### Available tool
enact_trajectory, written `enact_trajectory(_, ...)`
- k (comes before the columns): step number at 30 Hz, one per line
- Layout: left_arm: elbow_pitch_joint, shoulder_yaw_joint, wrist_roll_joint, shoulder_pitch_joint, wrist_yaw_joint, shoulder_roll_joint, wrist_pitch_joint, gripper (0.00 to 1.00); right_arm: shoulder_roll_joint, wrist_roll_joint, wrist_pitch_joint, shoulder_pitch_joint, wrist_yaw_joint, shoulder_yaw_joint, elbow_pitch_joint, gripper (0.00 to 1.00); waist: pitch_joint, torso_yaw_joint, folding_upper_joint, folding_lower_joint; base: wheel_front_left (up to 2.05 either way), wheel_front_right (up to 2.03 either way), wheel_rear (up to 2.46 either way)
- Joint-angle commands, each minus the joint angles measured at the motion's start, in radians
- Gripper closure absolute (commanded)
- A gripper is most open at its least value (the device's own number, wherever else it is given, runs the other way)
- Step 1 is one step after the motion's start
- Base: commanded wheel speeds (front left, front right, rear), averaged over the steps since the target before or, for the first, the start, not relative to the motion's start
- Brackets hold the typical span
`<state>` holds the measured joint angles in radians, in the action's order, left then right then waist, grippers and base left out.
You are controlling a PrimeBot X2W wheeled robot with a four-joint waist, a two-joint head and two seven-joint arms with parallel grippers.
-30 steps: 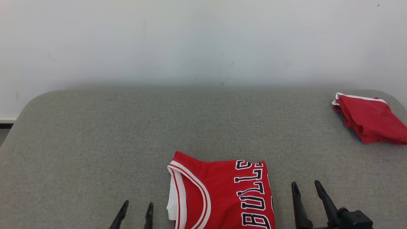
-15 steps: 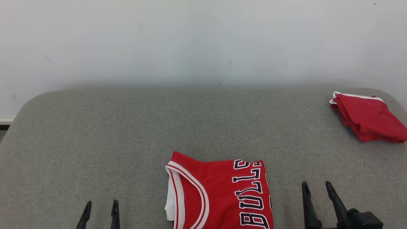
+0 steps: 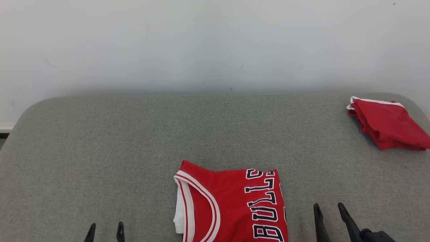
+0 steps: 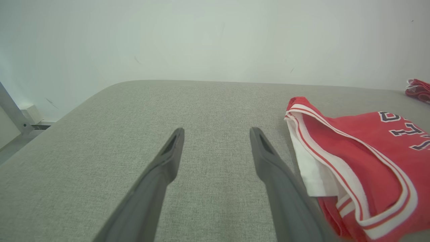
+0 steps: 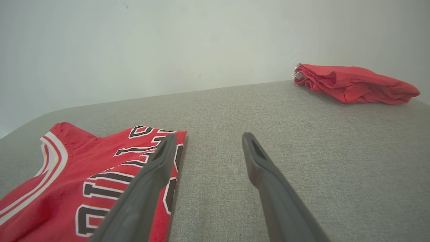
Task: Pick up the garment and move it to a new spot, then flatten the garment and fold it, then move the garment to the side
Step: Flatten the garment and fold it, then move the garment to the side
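A pale, plain wall (image 3: 215, 43) rises behind the work. Below it lies a broad grey fabric-covered surface with rounded corners (image 3: 100, 141). The garment I am working on, a folded red jersey with white-and-dark trim and dark "BULLS" lettering (image 3: 231, 205), lies at the near edge of that surface, a little right of the middle, and its lower part is cut off by the bottom of my head view. Its curved trim faces my left, with a white inner layer showing at that edge, and the lettering runs along the side towards my right. A smaller folded bundle of plain red cloth with a white edge (image 3: 389, 124) sits at the far right corner, well apart from the jersey. My right gripper (image 3: 328, 209) is just right of the jersey. Its two dark fingers are spread wide with nothing between them. In the right wrist view one finger crosses the lettered edge of the jersey, though I cannot tell whether it touches the cloth. My left gripper (image 3: 105, 232) is to the jersey's left, apart from it, with the fingers likewise spread wide and empty over bare grey fabric. In the left wrist view, a slim grey metal strut (image 4: 11, 107) slants beyond the surface's left edge.
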<state>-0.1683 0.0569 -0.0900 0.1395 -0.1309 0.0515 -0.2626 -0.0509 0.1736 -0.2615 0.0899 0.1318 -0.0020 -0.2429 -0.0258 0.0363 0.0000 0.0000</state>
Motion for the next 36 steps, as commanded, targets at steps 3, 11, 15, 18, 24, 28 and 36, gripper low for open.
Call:
enact_trajectory(3,-0.006,-0.008,-0.006,0.0,0.006,-0.002,-0.003,0.0,0.001,-0.007,-0.004,0.009,-0.002,0.009,-0.004,0.0,-0.002,0.001,0.0,0.0,0.0,0.0,0.0)
enact_trajectory(11,-0.001,-0.013,-0.008,0.0,0.014,-0.002,-0.003,0.0,0.001,-0.007,-0.004,0.008,-0.002,0.017,-0.005,0.0,-0.004,0.001,0.0,0.0,0.0,0.0,0.0)
enact_trajectory(15,0.001,-0.012,-0.011,0.002,0.015,-0.002,-0.003,0.0,0.001,-0.008,-0.004,0.008,-0.002,0.018,-0.004,0.0,-0.004,-0.001,0.0,0.0,0.0,0.0,0.0)
enact_trajectory(18,-0.002,-0.012,-0.01,0.0,0.014,-0.002,-0.003,0.0,0.001,-0.008,-0.004,0.006,-0.002,0.017,-0.005,0.0,-0.004,-0.001,0.0,0.0,0.0,0.0,0.0)
enact_trajectory(24,-0.006,-0.009,-0.011,-0.001,0.013,-0.002,-0.003,0.0,0.001,-0.006,-0.004,0.004,-0.002,0.019,-0.009,0.0,-0.006,-0.001,0.0,0.0,0.0,0.0,0.0)
enact_trajectory(28,-0.008,-0.008,-0.014,0.001,0.012,-0.002,-0.003,0.0,0.001,-0.004,-0.004,0.006,-0.002,0.022,-0.009,0.0,-0.01,-0.003,0.0,0.0,0.0,0.0,0.0)
enact_trajectory(36,-0.011,-0.005,-0.018,0.0,0.009,-0.002,-0.003,0.0,0.001,-0.007,-0.004,0.004,-0.002,0.021,-0.012,0.0,-0.014,-0.006,0.0,0.0,0.0,0.0,0.0)
